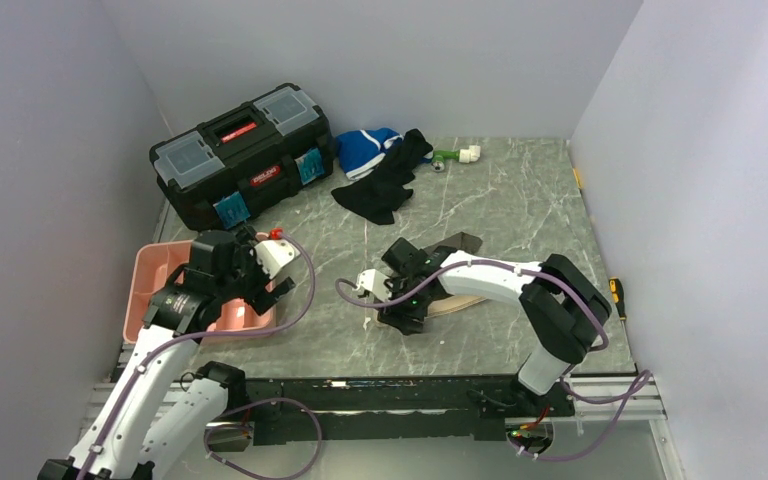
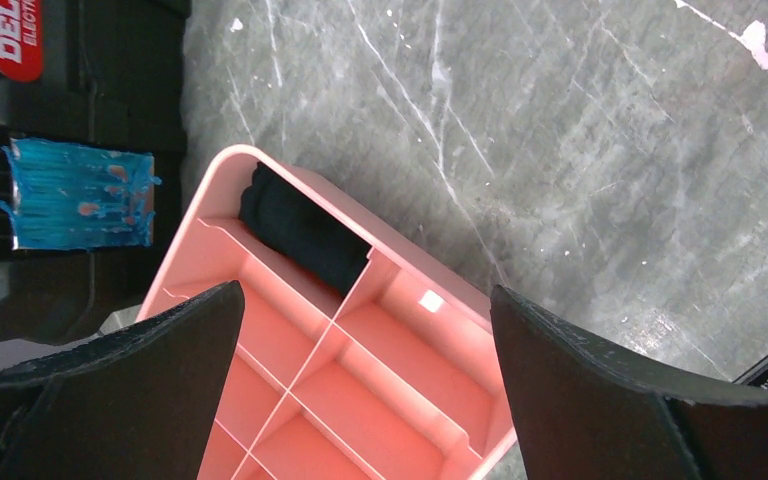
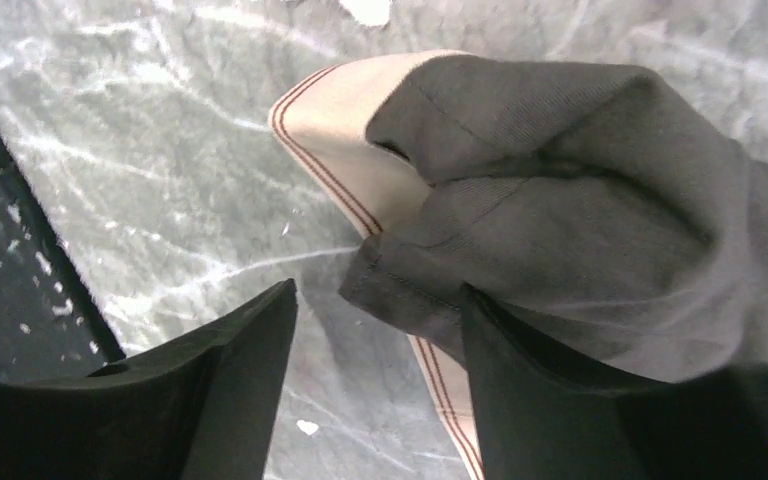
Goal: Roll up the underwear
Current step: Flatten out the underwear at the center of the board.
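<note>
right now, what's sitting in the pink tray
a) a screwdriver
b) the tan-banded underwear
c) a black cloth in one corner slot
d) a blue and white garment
c: the left wrist view shows a black cloth bundled into one corner slot of the pink tray, and the other slots in view are bare.

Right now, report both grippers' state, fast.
Left gripper: open, empty, above the pink tray.
Right gripper: jaws open, underwear hem between them, not clamped.
</note>
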